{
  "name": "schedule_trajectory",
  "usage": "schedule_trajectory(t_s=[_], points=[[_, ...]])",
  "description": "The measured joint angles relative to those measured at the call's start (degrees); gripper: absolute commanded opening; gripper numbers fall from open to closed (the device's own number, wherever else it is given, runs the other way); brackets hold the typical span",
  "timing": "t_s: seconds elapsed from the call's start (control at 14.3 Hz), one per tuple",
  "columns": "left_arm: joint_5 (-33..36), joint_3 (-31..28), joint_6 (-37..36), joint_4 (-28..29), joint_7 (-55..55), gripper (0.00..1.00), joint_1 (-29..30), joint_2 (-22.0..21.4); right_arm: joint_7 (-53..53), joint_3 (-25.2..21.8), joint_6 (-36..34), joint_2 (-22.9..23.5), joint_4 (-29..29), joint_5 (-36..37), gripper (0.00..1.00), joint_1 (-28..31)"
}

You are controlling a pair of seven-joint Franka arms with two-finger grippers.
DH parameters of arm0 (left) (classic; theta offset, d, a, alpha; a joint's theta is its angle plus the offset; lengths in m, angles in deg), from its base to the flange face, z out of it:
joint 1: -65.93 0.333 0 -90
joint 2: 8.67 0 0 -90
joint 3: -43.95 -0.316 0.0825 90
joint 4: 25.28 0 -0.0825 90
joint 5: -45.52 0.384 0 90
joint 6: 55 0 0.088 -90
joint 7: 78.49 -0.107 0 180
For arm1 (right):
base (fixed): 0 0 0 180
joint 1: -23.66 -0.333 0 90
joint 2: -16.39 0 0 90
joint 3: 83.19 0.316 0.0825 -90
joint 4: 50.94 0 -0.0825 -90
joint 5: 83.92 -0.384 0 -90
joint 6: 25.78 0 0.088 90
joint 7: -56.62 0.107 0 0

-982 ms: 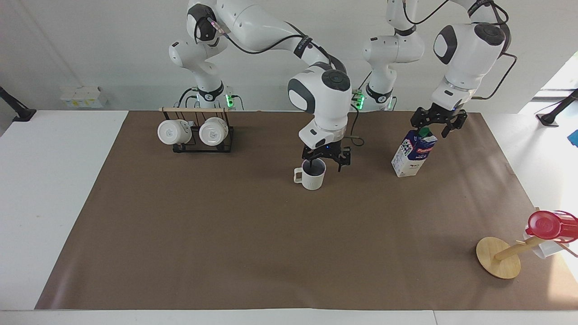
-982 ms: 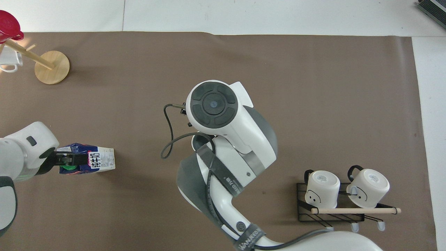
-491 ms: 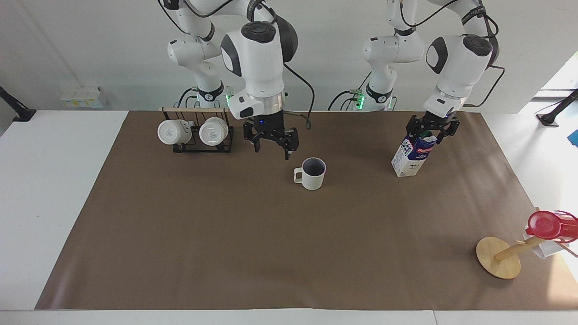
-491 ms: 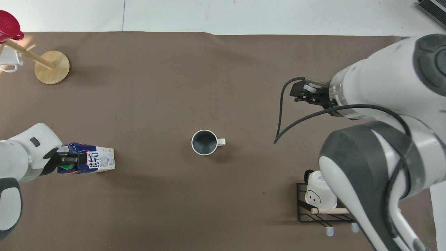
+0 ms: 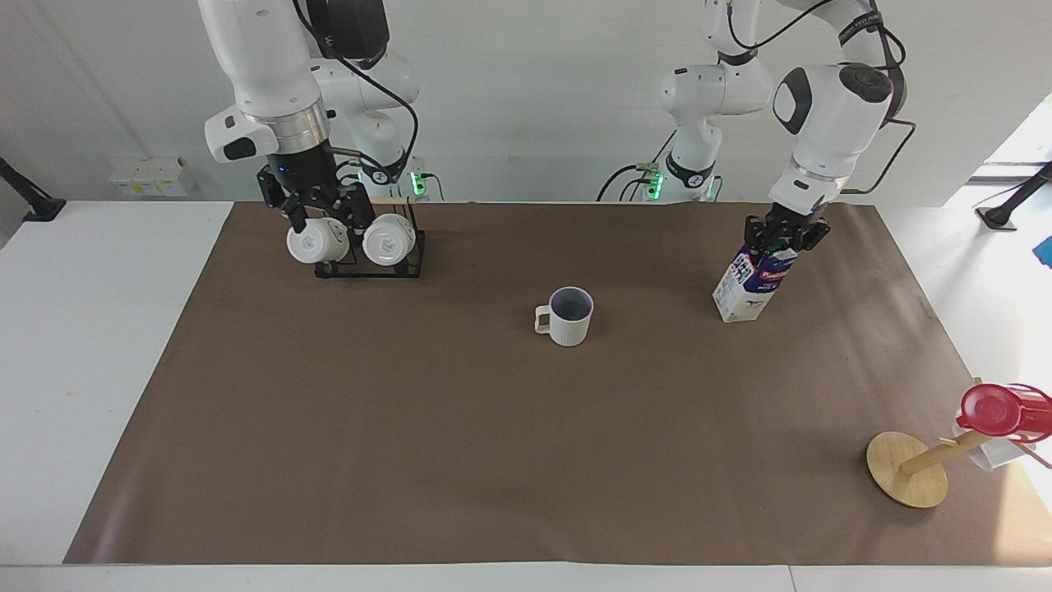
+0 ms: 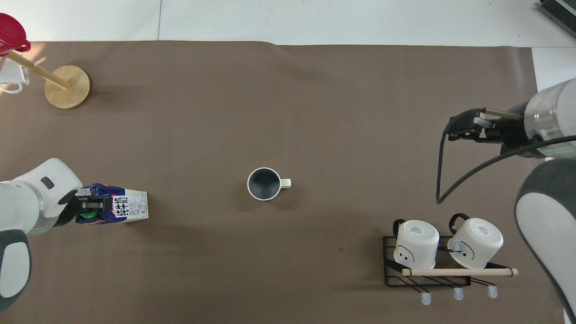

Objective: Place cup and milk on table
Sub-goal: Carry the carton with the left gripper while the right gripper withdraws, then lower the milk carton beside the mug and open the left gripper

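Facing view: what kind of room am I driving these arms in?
Probably a robotics lab bench, not a kitchen: two pedestal-mounted white arms, a white tabletop under a brown paper sheet, and staged props such as a black wire mug rack and a blue-and-white milk carton.

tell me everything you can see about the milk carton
The milk is a tall blue-and-white carton with a gabled top and a red label band. It stands upright on the brown paper of the table, toward the left arm's end. The left gripper is closing on its top.
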Motion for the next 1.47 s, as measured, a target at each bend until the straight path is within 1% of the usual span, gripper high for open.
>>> schedule_trajectory(t_s=[0.21,0.42,0.7,0.91,1.05,1.26,1.47], points=[[0.0,0.38,-1.0,-1.81,2.99,0.48,-1.39,0.06,-4.45,0.0,-3.07,-0.38,-2.11,-0.14,1.0,2.08],[-0.01,0.58,-2.84,-6.31,10.05,0.48,-6.49,1.44,-5.84,0.0,-6.33,-0.29,-4.42,-0.98,1.0,3.08],[-0.01,0.87,-3.34,-12.51,19.45,0.46,-13.75,5.78,-10.81,-0.01,-8.11,1.09,-6.44,-0.94,1.0,4.33],[-0.01,0.94,-3.64,-17.59,25.29,0.46,-18.72,9.32,-11.94,-0.01,-9.58,2.73,-8.99,-0.92,1.0,4.81],[0.0,1.0,-4.19,-20.23,28.4,0.44,-21.94,11.93,-12.04,-0.01,-9.67,3.24,-9.71,-0.92,1.0,4.94],[0.83,1.05,-4.35,-21.57,29.85,0.44,-24.4,15.73,-14.76,-0.01,-9.67,3.32,-9.96,-0.98,1.0,5.19],[1.67,0.92,-4.35,-21.64,30.24,0.43,-24.6,17.12,-15.55,0.0,-9.67,3.32,-9.97,-1.02,1.0,5.52]])
